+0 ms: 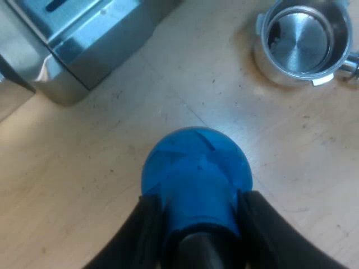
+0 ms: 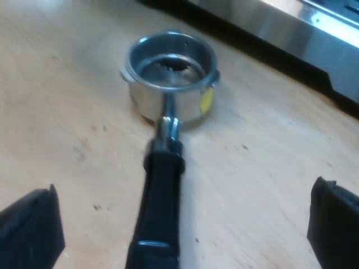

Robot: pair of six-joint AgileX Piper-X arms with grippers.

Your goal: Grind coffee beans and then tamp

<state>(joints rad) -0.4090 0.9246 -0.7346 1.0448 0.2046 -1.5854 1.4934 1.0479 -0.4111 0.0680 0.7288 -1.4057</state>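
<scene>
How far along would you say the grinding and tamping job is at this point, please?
Done: little; the metal holder lies loose on the table, its basket showing bare metal with only specks. In hand: left gripper grips the blue tamper; right gripper open over the handle. Left: grinding, tamping.

No lettering, brand, number or sign can be read on anything shown. A small yellow patch (image 2: 206,101) is seen on the outer wall of the metal holder (image 2: 147,103), but whether anything is printed on it cannot be told.
</scene>
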